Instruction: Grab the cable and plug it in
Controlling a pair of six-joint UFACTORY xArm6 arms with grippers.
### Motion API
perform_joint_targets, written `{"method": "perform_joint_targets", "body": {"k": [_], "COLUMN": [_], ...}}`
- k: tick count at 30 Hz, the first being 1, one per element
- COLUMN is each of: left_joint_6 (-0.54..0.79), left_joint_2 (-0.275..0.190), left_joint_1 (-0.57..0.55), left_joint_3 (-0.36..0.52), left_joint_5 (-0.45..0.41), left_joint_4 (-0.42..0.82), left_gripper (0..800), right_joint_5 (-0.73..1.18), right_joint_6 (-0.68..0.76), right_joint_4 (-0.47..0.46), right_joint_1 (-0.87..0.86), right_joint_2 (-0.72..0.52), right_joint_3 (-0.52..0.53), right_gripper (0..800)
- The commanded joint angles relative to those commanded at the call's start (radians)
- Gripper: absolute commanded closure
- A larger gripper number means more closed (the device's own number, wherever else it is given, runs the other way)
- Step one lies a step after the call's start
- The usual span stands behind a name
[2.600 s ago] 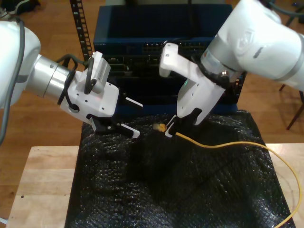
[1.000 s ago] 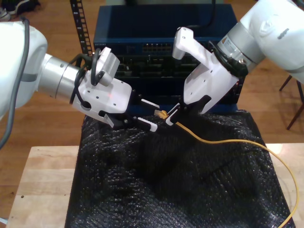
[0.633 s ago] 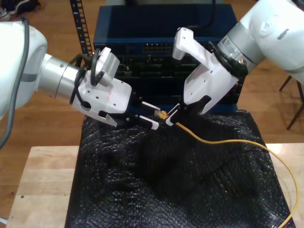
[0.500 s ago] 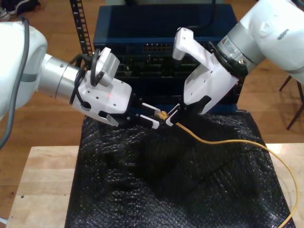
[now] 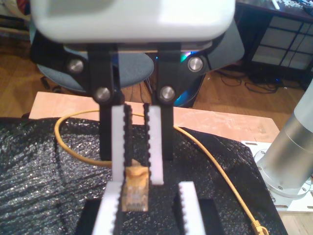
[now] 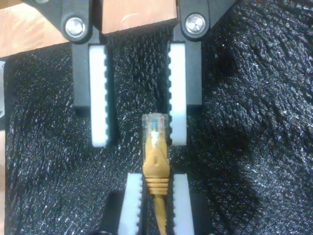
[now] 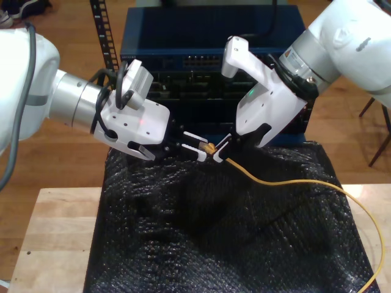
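Presently the grab is done and the plugging is not: my second gripper (image 6: 155,200) is clamped narrow on the boot of the cable (image 7: 293,182), with the plug (image 6: 153,123) sticking out clear of its pads. In the exterior view the plug hangs in the air over the far edge of the black sheet (image 7: 183,244), just short of the blue switch (image 7: 208,36), and the cable trails back across the sheet to its near corner on the exterior view's right. My first gripper (image 6: 138,98) faces it with jaws wide, one pad on each side of the plug; the plug lies close to one pad, and contact cannot be confirmed. Judged outstanding: a likely handover to my first gripper, then alignment with a port and insertion; no port is engaged yet
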Motion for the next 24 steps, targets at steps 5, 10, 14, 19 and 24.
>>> {"method": "perform_joint_targets", "body": {"k": [5,10,14,19,24], "left_joint_6": [0.0,-0.002,-0.005,-0.006,-0.008], "left_joint_2": [0.0,0.0,0.0,0.0,0.0], "left_joint_1": [0.0,0.002,0.002,0.002,0.003], "left_joint_3": [0.003,0.003,0.003,0.0,-0.006], "left_joint_5": [-0.002,-0.009,-0.009,-0.006,-0.008], "left_joint_4": [0.0,0.0,0.0,0.0,-0.002], "left_gripper": [629,760,784,791,791], "right_joint_5": [0.002,0.002,0.002,0.023,0.029], "right_joint_6": [0.0,0.0,0.0,-0.003,-0.044], "right_joint_4": [0.002,0.002,0.002,0.0,-0.005], "right_joint_1": [0.0,0.0,0.0,0.002,-0.003], "right_joint_2": [-0.002,-0.002,0.0,0.003,-0.008], "right_joint_3": [-0.002,-0.002,-0.002,-0.005,-0.021], "right_gripper": [789,788,768,251,82]}}
